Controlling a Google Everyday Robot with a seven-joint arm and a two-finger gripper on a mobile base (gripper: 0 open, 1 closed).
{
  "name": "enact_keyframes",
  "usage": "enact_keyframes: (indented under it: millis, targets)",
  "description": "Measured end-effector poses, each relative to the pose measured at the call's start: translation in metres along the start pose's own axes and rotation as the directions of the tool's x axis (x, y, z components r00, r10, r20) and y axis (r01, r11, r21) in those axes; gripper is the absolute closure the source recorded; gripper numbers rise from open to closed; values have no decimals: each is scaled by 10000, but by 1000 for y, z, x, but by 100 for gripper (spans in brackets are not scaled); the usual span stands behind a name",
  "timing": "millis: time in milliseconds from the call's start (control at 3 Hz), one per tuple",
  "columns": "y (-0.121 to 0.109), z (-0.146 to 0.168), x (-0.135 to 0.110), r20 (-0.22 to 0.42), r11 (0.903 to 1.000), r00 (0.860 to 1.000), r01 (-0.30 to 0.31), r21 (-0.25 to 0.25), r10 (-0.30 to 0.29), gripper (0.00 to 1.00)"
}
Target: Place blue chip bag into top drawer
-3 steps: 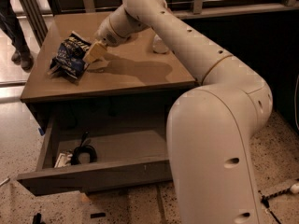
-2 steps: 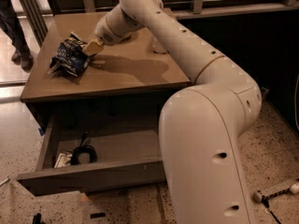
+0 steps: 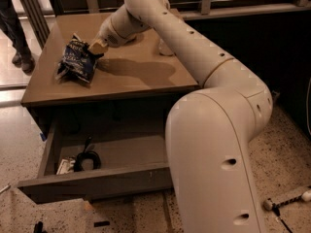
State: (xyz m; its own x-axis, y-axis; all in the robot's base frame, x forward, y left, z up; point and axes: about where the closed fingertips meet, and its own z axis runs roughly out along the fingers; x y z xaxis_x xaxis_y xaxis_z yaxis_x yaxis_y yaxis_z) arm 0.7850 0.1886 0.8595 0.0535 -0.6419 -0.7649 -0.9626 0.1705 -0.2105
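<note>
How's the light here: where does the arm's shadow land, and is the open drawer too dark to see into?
Camera view: warm, dim light; the arm's shadow falls on the cabinet top, right of the blue chip bag, with the gripper at the bag's upper right edge. Same view: the top drawer is dark at the back, yet a black cable shows inside.

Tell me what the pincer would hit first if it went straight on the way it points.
Probably the blue chip bag: the pincer points down-left at its edge on the cabinet top; depth is unclear.
</note>
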Motion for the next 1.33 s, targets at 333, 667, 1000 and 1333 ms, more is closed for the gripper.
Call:
enact_keyframes:
  millis: [333, 667, 1000, 1333]
  targets:
    - [0, 0, 0, 0, 10000, 10000, 0, 0, 0, 100]
    - [9, -17, 0, -100, 9996, 9997, -232, -132, 231, 100]
    - [27, -45, -8, -128, 9991, 9994, -333, -256, 330, 100]
    - [58, -84, -20, 71, 9975, 9981, -603, -361, 606, 100]
